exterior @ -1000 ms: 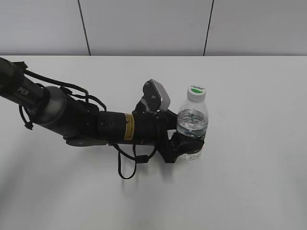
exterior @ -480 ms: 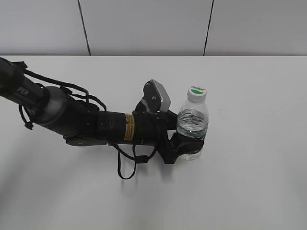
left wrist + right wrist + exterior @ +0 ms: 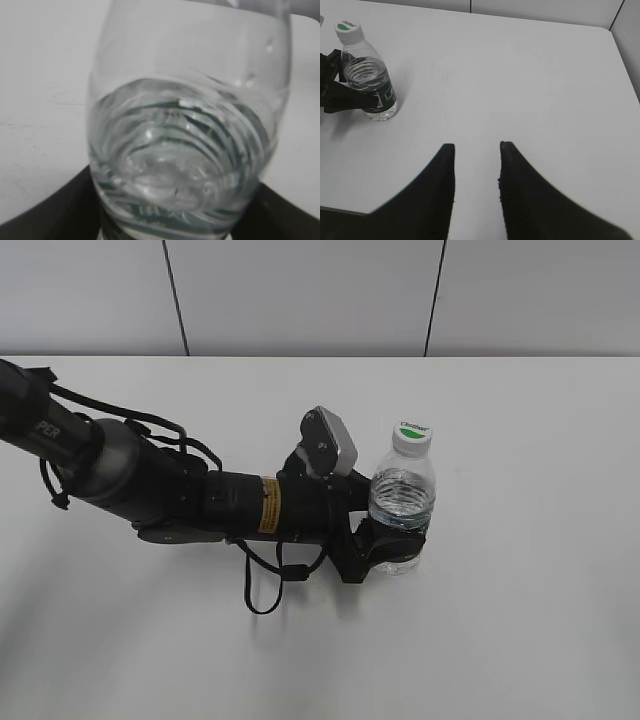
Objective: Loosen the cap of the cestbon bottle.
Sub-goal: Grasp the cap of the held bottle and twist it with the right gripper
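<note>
Small clear plastic water bottle (image 3: 402, 502) is clamped low by left gripper (image 3: 383, 552); white screw cap (image 3: 412, 435) untouched; right gripper (image 3: 476, 147) held apart above white table (image 3: 530, 80).

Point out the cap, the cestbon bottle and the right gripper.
cap (image 3: 412, 432), exterior view, on its white and green top.
cestbon bottle (image 3: 369, 75), right wrist view, on its clear ribbed shoulder.
right gripper (image 3: 477, 146), right wrist view, midway between the two black fingertips.
</note>
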You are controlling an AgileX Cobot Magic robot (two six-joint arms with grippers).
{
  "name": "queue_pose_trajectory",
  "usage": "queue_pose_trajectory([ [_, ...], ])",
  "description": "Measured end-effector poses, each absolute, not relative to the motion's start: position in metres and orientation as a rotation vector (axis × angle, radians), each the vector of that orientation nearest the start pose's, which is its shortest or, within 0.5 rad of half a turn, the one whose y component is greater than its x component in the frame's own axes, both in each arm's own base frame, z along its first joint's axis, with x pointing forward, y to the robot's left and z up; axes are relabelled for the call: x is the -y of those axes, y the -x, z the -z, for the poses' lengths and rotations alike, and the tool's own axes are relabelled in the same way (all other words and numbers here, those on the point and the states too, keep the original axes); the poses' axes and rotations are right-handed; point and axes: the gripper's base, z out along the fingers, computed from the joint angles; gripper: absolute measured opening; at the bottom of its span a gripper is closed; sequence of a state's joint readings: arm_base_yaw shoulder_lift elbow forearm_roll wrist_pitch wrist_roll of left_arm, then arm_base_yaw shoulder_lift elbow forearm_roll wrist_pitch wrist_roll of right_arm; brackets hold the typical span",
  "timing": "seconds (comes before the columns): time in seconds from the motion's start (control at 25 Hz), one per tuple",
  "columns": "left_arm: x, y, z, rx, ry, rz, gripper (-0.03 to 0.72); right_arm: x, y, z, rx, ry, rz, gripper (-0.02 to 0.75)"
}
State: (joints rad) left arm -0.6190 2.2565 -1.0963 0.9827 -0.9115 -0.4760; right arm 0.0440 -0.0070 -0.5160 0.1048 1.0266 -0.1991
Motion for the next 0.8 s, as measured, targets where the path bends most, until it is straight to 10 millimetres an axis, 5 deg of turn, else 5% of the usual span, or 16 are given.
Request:
queue_pose_trajectory([
  [0.48, 0.286, -0.299, -0.077, -1.585, -1.265, 0.944, 0.519, -0.026, -0.043, -0.319, -2.07, 0.207, -0.301, 0.244],
  [0.8, 0.286, -0.299, -0.077, -1.582, -1.268, 0.944, 0.519, -0.044, -0.082, -0.319, -2.189, 0.237, -0.564, 0.245],
])
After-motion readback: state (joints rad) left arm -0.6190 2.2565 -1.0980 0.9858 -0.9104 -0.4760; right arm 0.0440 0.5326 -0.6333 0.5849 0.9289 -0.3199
